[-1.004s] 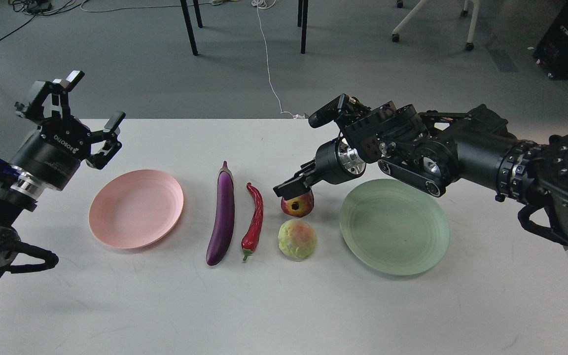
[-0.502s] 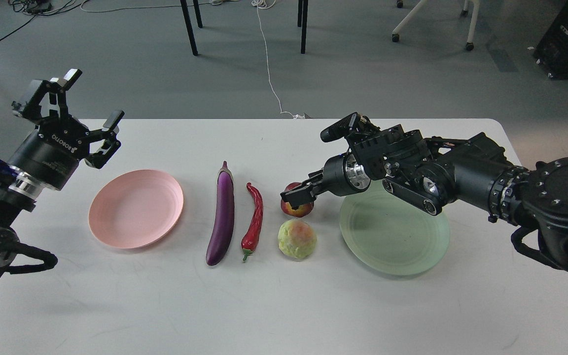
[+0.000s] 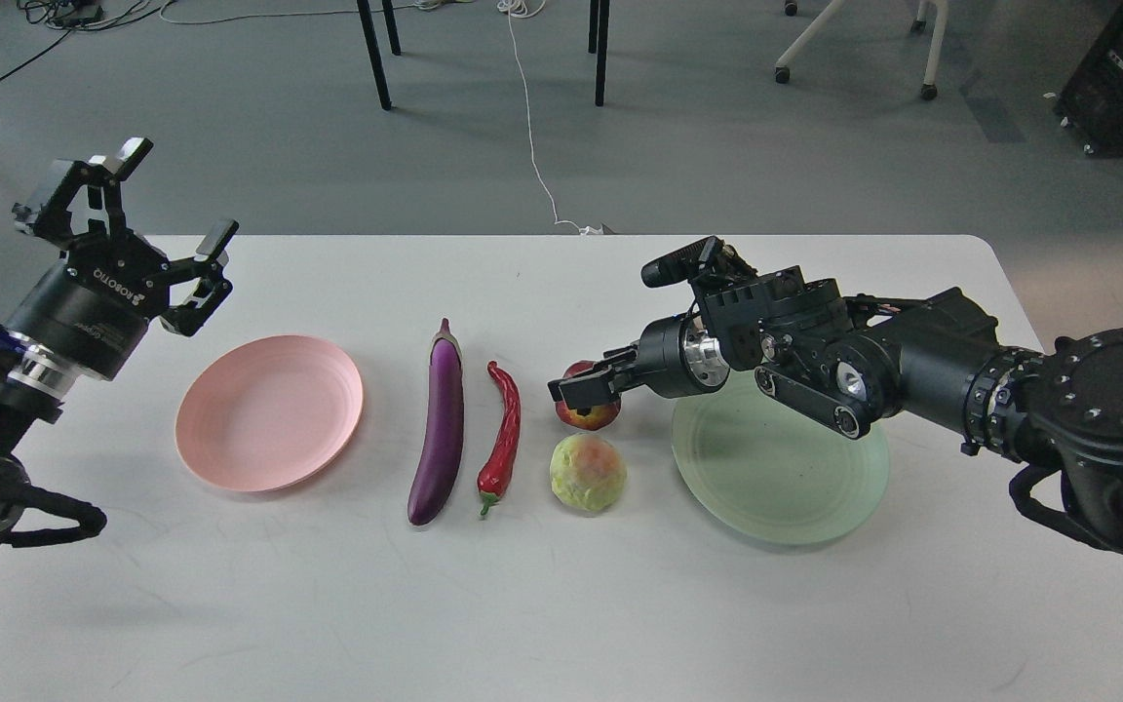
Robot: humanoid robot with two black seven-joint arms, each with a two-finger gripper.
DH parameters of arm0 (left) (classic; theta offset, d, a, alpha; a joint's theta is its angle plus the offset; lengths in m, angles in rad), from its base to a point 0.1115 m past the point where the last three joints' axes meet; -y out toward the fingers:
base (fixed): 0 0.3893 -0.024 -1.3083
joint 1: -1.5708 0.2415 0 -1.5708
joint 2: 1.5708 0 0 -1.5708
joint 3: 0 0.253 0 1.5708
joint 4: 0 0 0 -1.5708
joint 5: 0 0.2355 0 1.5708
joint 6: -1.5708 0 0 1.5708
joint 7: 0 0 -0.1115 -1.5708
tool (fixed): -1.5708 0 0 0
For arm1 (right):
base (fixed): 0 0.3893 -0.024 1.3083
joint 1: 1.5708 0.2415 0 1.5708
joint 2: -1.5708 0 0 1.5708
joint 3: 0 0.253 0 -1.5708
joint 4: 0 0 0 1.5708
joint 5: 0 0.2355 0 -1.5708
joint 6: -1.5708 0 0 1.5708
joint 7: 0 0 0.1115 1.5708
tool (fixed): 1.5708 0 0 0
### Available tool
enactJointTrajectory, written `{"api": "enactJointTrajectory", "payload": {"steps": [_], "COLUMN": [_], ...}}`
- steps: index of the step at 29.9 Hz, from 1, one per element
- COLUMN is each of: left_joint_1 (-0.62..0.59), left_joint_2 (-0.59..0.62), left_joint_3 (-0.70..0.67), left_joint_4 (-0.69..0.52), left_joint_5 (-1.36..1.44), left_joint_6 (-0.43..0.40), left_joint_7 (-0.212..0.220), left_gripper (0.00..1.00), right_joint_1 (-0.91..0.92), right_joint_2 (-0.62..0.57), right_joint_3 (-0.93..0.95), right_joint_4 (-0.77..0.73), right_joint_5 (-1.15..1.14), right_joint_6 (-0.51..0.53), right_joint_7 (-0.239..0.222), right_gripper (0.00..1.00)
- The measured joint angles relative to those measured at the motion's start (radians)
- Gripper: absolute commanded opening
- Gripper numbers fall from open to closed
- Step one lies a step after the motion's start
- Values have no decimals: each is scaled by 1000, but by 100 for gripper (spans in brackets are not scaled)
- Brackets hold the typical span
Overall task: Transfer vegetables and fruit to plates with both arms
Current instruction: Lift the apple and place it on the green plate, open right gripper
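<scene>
The purple eggplant and the red chili pepper lie side by side at the table's middle. The dark red fruit sits right of them, with the pale green fruit just in front of it. The pink plate is at the left and the green plate at the right, both bare. My right gripper is down at the dark red fruit; its near finger crosses the fruit's front and the far finger is hidden. My left gripper is open and empty, raised behind the pink plate.
The white table ends at a far edge just behind both grippers. My right arm reaches over the back of the green plate. Chair legs and cables lie on the floor beyond.
My right gripper has come down from above the dark red fruit to its level, and the arm has dropped lower. My left gripper has drifted slightly left and up.
</scene>
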Motion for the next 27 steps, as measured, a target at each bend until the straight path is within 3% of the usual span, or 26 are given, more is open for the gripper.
{"api": "enactJointTrajectory", "payload": {"steps": [4,8,12,17,27], "left_joint_1": [7,10,14,18,21], "left_joint_2": [0,0,1,1,3], "left_joint_3": [-2,-3,-12,-24,-27], "left_joint_4": [-1,-1,-1,-1,-2], "left_joint_5": [0,0,0,0,0], "left_joint_6": [0,1,-1,-3,-2], "left_joint_7": [0,0,0,1,2], "left_gripper": [99,99,99,99,99], "right_joint_1": [0,0,0,3,78], "right_joint_2": [0,0,0,0,0], "right_joint_3": [-11,-48,-58,-62,-60], "right_joint_4": [-2,-3,-5,-5,13], "right_joint_5": [3,3,3,3,9], "right_joint_6": [3,5,6,8,10], "right_joint_7": [0,0,1,1,-1], "right_gripper": [78,59,48,42,41]}}
